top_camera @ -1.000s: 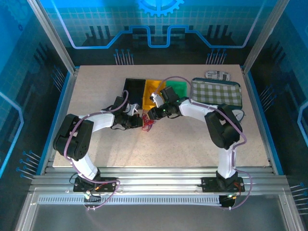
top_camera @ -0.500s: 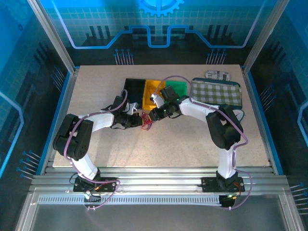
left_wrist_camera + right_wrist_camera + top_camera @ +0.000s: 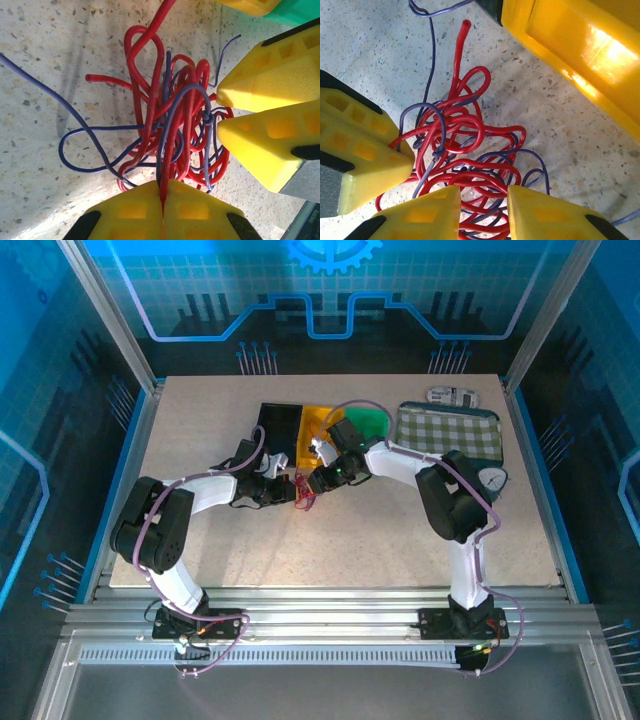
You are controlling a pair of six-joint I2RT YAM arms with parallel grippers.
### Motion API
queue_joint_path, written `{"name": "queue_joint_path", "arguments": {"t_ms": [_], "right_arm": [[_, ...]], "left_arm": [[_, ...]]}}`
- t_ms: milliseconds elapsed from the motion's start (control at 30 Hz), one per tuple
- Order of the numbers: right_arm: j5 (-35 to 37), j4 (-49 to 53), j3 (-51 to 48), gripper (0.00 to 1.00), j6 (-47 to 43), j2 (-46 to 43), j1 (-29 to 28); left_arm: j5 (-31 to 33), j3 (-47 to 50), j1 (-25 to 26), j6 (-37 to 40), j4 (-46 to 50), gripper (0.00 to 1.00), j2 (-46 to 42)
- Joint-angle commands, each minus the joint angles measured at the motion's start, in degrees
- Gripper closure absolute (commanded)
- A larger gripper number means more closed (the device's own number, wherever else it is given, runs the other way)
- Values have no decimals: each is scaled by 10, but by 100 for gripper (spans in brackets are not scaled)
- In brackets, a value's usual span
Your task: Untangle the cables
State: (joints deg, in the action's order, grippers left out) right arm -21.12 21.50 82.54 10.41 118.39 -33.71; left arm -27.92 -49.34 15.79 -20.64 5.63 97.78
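From my console I see a pale, speckled tabletop [image 3: 400,540] inside a blue-lit enclosure. The back panel [image 3: 200,290] carries a glowing circuit pattern and a gear emblem [image 3: 332,250]. Aluminium posts [image 3: 108,315] frame the sides. Slotted rails [image 3: 330,612] run along the near edge, where both arm bases are bolted.

Towards the back of the table a black bin [image 3: 277,425], a yellow bin [image 3: 315,423] and a green bin [image 3: 372,420] sit side by side. To their right is a box with a checked top [image 3: 450,435]. A round white dial [image 3: 493,480] shows near the right arm's elbow.

The cables [image 3: 304,492] lie as a tight red-and-blue knot on the bare surface just in front of the yellow bin, between the two grippers. The left gripper [image 3: 163,200] is clenched on the cables: in its wrist view a red strand and a blue one run straight into the seam between its pressed-together fingertips.

The right gripper [image 3: 482,210] has its jaws parted, and red loops of the bunch lie in the gap. I cannot tell whether either finger presses on a strand.

Loose blue ends trail out across the flecked surface and cast soft shadows. In the right wrist view the wall of the yellow bin rises just beyond the knot.
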Motion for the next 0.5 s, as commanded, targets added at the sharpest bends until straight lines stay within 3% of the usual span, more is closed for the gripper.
{"name": "queue_joint_path", "arguments": {"t_ms": [0,467], "right_arm": [[-8,21,17,68,-4,9,-2],[-14,44,30,63,-10,20,-4]], "left_arm": [[-6,-1,-5,0,-10,100,0],[4,6,-5,0,-17,100,-4]]}}
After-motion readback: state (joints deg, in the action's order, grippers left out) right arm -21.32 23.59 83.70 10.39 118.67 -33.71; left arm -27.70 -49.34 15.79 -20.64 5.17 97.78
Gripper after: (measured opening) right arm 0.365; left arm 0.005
